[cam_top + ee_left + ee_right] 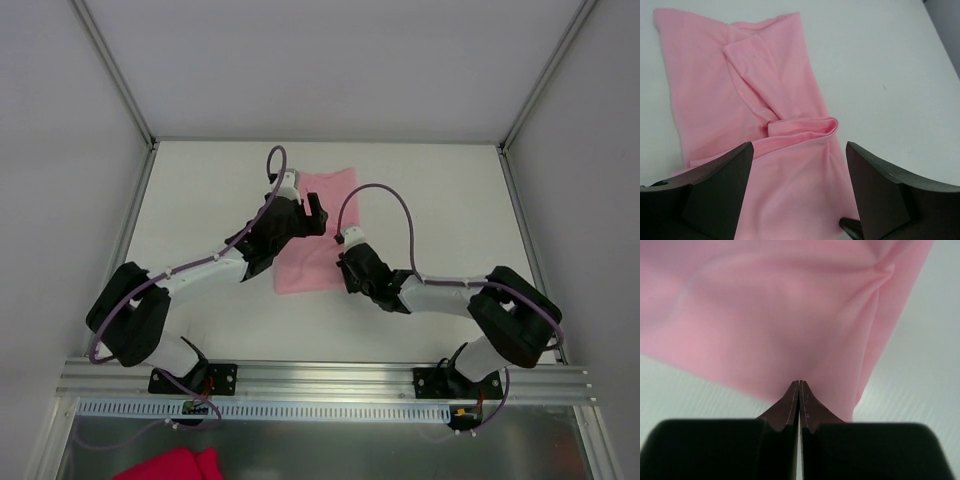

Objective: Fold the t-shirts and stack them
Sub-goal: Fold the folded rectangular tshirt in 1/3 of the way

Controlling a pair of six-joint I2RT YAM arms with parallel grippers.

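Observation:
The pale pink t-shirt (300,265) lies partly folded in a long strip on the white table, with a rolled fold across its middle (805,127). My left gripper (316,212) hovers over the strip. Its dark fingers (722,185) are wide open, with pink fabric between them (800,195). My right gripper (343,262) is at the strip's near right edge. Its jaws are shut, tips (799,384) against the shirt's fabric (790,315), which runs under them and lies flat on the table.
A deep magenta cloth (170,465) lies below the table's near rail, beside the left arm's base. White walls with metal posts (125,85) close in the table on three sides. A dark tip (854,229) shows at the shirt's right edge.

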